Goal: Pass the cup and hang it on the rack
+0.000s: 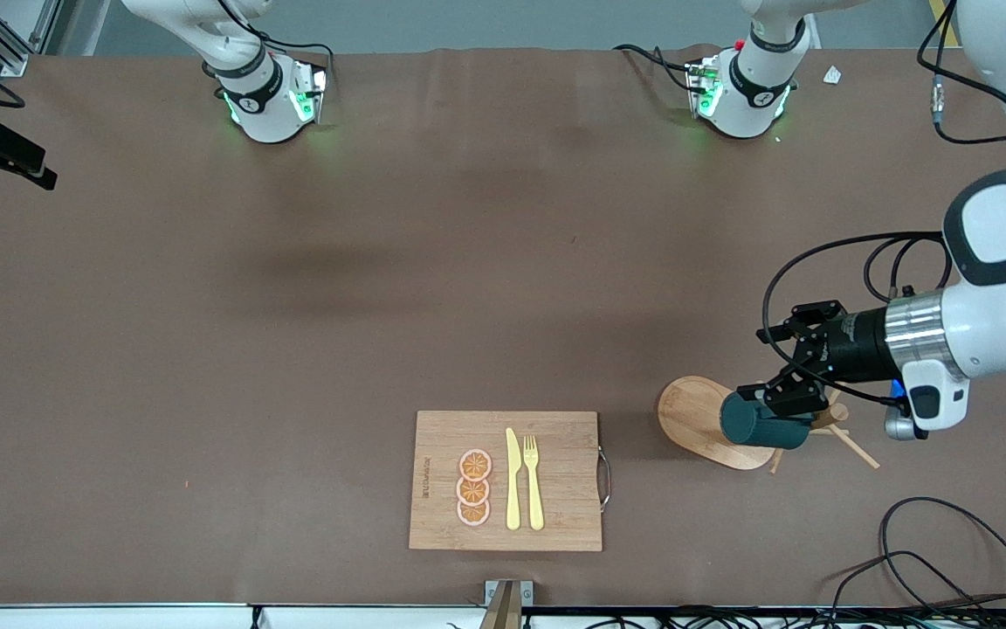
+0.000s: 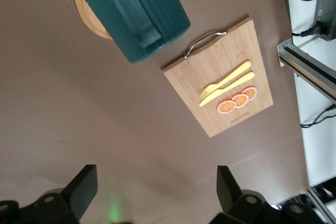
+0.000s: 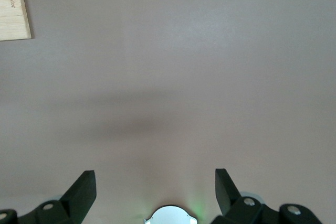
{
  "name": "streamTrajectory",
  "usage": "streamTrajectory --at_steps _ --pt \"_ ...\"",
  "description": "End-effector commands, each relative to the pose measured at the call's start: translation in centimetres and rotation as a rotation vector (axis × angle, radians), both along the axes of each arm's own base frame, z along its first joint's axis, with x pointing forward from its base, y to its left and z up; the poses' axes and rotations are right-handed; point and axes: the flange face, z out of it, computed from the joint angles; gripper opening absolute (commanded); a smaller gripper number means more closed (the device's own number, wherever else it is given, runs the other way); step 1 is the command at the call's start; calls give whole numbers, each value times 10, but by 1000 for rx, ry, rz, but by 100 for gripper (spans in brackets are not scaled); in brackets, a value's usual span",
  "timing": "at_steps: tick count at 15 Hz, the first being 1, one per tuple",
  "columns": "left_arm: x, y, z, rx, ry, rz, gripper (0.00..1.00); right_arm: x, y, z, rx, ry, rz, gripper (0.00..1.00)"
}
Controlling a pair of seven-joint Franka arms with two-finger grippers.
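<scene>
Cup (image 1: 761,421) hangs sideways on rack (image 1: 699,418) near the left arm's end of the table, so left gripper (image 1: 774,395), over the rack, has jaws released w/ nothing held, while right gripper (image 3: 155,192) waits, jaws apart, empty.

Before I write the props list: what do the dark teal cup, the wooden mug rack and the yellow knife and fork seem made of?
Dark teal cup: likely ceramic or plastic, matte, faintly ribbed wall.
Wooden mug rack: light wood, visible grain, thin pegs.
Yellow knife and fork: probably plastic, uniform pale colour, no metallic shine.
</scene>
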Motion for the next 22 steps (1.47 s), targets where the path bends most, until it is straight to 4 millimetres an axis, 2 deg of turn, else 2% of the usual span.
streamTrajectory --at_steps 1,4,7,10,12,13,14,15,17,20,22 --pt "-10 -16 9 129 -75 -115 100 -8 -1 3 -9 -6 7 100" --pt "-16 -25 11 392 -183 -301 100 -8 0 3 -9 -6 8 100" --pt "-34 -23 33 543 -203 -491 100 -8 0 3 -9 -6 8 100" --pt "-56 -15 82 591 -263 -578 100 -8 0 3 -9 -6 8 100" --pt "-67 -10 99 606 -268 -649 100 -8 0 3 -9 -6 8 100" --pt "-71 7 113 607 -282 -669 100 -8 0 3 -9 -6 7 100" --pt "-79 14 124 612 -282 -693 100 -8 0 3 -9 -6 8 100" --pt "-89 12 133 622 -282 -736 100 -8 0 3 -9 -6 7 100" --pt "-107 23 142 630 -246 -810 100 -8 0 3 -9 -6 7 100" --pt "-132 59 158 563 -255 -828 100 -8 0 3 -9 -6 7 100" --pt "-155 77 157 499 -254 -818 100 -8 0 3 -9 -6 7 100"
